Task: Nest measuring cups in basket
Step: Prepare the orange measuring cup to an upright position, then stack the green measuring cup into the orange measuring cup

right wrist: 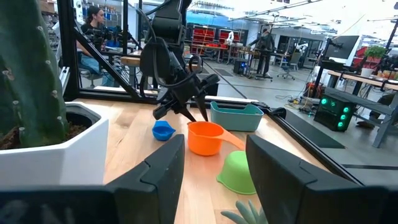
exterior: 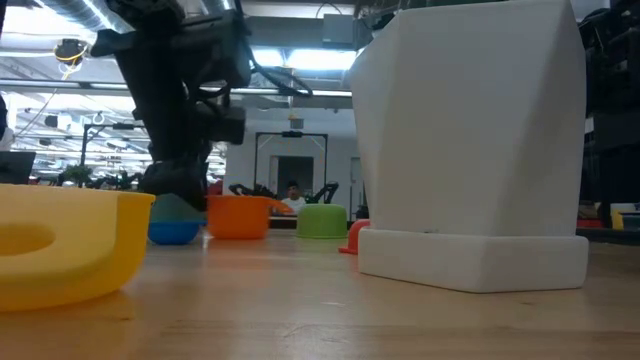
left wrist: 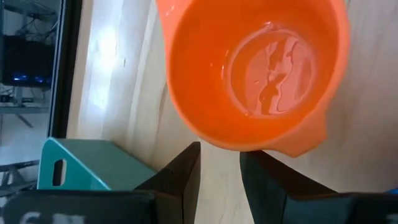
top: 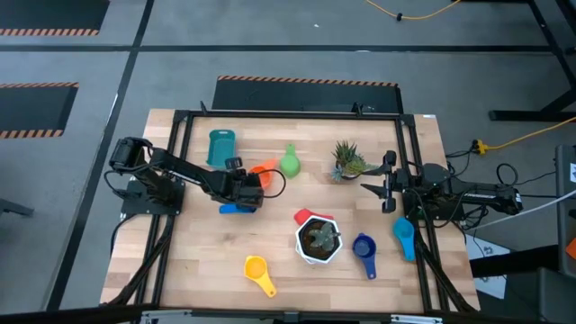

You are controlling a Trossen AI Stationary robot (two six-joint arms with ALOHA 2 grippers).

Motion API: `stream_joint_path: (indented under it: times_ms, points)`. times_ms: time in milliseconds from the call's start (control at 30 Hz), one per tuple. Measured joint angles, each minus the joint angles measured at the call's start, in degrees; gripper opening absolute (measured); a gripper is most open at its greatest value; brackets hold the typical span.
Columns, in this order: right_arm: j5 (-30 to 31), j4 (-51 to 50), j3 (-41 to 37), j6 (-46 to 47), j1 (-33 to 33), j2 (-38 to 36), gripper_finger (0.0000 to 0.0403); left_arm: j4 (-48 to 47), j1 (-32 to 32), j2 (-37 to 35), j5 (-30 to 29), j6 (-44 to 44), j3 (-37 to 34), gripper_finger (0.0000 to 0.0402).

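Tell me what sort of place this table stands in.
Most likely a robotics lab or workshop. The right wrist view shows other workbenches, a person seated behind the table, and open industrial floor; a black metal frame borders the table's wooden top.

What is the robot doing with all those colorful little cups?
It is gathering measuring cups to stack in the teal basket, which has no cups in it yet. The left gripper hangs right over the orange cup, fingers a little apart, not holding it. The right gripper waits open by the spiky plant. The green cup, yellow cup and others lie scattered around the white pot.
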Motion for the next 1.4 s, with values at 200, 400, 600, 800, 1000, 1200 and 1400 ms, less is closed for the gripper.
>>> stream_joint_path:
  times_ms: [200, 400, 600, 800, 1000, 1200, 1400]
  points:
    - [0.0, 0.1, 0.0, 0.0, 0.0, 0.0, 0.0177, 4.5, 0.0, 0.0, 0.0, 0.0, 0.0, 0.0104]
    - [0.0, 0.1, 0.0, 0.0, 0.0, 0.0, 0.0177, 11.2, 0.0, 0.0, 3.3, 2.5, 0.0, 0.0103]
    - [0.0, 0.9, 0.0, 0.2, 0.0, 0.0, 0.0177, 14.3, 0.0, -0.4, 6.8, 7.2, 0.1, 0.0105]
    - [0.7, 7.5, 0.0, 7.8, 0.0, 0.0, 0.0177, 13.6, 0.0, -0.9, 6.8, 9.6, 2.4, 0.0104]
    - [4.4, 11.9, 0.3, 13.0, 0.0, 0.0, 0.0177, 13.7, 0.6, -1.6, 6.8, 15.2, 4.8, 0.0103]
    - [5.1, 11.6, 3.5, 15.0, 0.0, 2.8, 0.0177, 13.8, 3.9, -1.8, 6.8, 16.6, 7.1, 0.0105]
    - [6.5, 11.6, 6.0, 11.6, 0.0, 8.3, 0.0177, 14.8, 10.2, -1.8, 11.4, 16.9, 9.7, 0.0103]
